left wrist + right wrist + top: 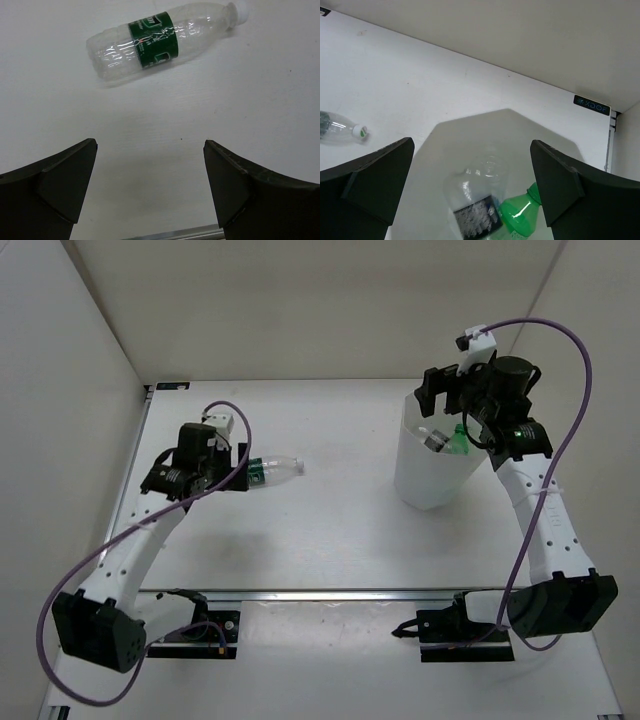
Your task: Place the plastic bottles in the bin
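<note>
One plastic bottle (pixel 272 469), clear with a green label and white cap, lies on its side on the table; in the left wrist view this bottle (pixel 150 41) lies ahead of the fingertips. My left gripper (pixel 243 473) is open just left of it, nothing between its fingers (pixel 65 175). The white faceted bin (pixel 425 480) stands at the right. Inside the bin (pixel 470 132) lie a clear bottle with a black-white label (pixel 472 200) and a green translucent bottle (pixel 520 215). My right gripper (pixel 438 400) hangs open above the bin's rim, holding nothing.
White walls close the table on the left, back and right. A metal rail (pixel 330 593) runs along the near edge by the arm bases. Purple cables loop off both arms. The green-label bottle's cap end (pixel 342 129) shows at the left of the right wrist view.
</note>
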`<move>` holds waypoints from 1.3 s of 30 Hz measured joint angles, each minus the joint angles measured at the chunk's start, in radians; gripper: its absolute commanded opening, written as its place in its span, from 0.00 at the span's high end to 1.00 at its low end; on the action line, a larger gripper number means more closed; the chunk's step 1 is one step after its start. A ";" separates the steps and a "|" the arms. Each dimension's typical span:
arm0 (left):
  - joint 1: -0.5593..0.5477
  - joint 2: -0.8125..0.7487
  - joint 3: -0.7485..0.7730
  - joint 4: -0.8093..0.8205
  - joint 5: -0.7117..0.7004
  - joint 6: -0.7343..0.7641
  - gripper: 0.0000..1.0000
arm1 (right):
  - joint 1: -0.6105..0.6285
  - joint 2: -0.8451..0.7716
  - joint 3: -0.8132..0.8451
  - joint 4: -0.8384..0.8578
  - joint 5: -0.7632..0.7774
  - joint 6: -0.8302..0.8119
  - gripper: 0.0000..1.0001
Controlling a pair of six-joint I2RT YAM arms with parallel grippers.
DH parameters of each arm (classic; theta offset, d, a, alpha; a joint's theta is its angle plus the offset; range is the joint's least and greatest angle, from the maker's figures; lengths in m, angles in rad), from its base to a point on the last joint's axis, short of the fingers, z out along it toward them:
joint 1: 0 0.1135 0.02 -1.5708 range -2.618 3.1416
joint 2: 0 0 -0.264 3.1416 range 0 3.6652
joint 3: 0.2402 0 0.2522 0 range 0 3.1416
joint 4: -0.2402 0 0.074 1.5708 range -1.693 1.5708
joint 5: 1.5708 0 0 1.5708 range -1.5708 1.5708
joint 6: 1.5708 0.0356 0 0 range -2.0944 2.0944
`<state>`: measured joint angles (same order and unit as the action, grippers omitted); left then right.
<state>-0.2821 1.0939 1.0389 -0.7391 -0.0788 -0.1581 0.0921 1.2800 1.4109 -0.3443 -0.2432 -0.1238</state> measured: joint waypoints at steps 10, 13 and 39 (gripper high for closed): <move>0.058 0.432 0.274 0.011 0.277 0.318 0.01 | 0.008 -0.039 0.044 -0.095 -0.089 -0.023 0.02; 0.063 0.533 0.342 -0.003 0.357 0.461 0.01 | 0.011 -0.072 0.035 -0.107 -0.155 -0.032 0.02; 0.004 0.900 0.468 -0.084 0.408 0.687 0.59 | 0.003 -0.251 -0.019 -0.208 0.024 0.015 0.01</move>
<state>-0.2783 1.9942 1.5070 -0.8227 0.3294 0.5289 0.0952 1.0286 1.3918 -0.5526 -0.2192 -0.1085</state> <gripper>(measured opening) 0.516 0.992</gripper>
